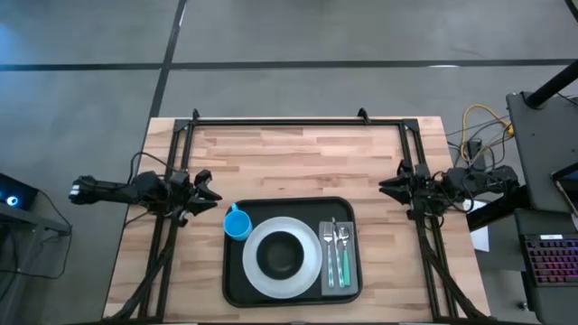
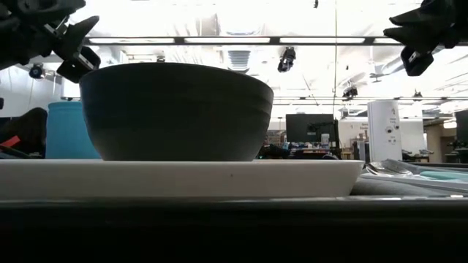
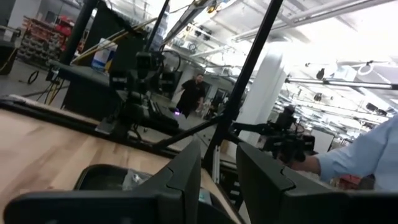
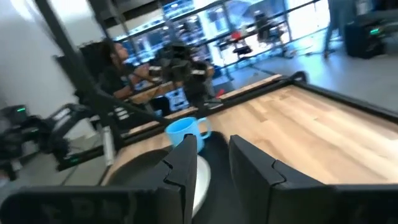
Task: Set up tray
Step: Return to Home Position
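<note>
The black tray point(image 1: 348, 209) lies at the middle of the table's near edge. On it a white plate point(image 1: 312, 262) carries a dark bowl point(image 1: 281, 255), which fills the low view point(image 2: 175, 109). A blue cup point(image 1: 237, 224) stands in the tray's far left corner. A grey napkin point(image 1: 337, 282) with cutlery point(image 1: 336, 248) lies along the tray's right side. My left gripper point(image 1: 206, 192) hovers barely open just left of the tray, near the cup. My right gripper point(image 1: 390, 187) hovers barely open to the right of the tray's far right corner. Both are raised off the table point(image 2: 73, 55) point(image 2: 413, 44).
A black metal frame point(image 1: 298, 120) runs along the table's far edge and down both sides. Bare wood point(image 1: 298, 158) lies between the tray and the far edge. A person's light blue sleeve point(image 3: 364, 155) shows beyond the table in the left wrist view.
</note>
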Robot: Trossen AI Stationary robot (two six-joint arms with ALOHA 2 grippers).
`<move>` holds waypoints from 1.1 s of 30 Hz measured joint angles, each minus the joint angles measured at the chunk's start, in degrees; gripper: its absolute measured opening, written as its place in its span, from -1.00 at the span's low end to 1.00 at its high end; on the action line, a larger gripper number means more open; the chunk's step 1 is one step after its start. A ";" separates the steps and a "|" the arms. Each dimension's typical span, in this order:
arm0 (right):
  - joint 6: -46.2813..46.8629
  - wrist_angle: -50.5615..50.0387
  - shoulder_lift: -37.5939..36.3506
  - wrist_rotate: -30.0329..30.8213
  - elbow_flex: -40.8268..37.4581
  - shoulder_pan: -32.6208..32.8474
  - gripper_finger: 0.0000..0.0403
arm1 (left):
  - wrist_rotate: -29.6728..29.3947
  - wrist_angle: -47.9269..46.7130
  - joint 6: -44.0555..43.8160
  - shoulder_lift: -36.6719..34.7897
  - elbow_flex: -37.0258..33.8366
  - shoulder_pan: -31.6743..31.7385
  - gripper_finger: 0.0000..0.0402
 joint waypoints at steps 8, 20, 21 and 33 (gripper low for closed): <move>-3.04 10.21 0.00 -4.38 -4.28 0.00 -0.64 | 0.00 -0.26 0.00 3.91 0.03 0.00 -0.58; 10.56 17.43 0.42 -9.32 -11.80 0.02 -0.61 | 0.00 -0.72 0.00 10.90 0.03 0.00 -0.58; 10.25 16.55 0.08 -9.24 -12.16 0.02 -0.60 | 0.00 -0.77 0.01 11.39 0.03 0.00 -0.58; 6.16 18.56 0.60 -6.62 -11.56 0.02 -0.66 | 0.00 -1.06 0.00 17.87 -0.02 0.00 -0.58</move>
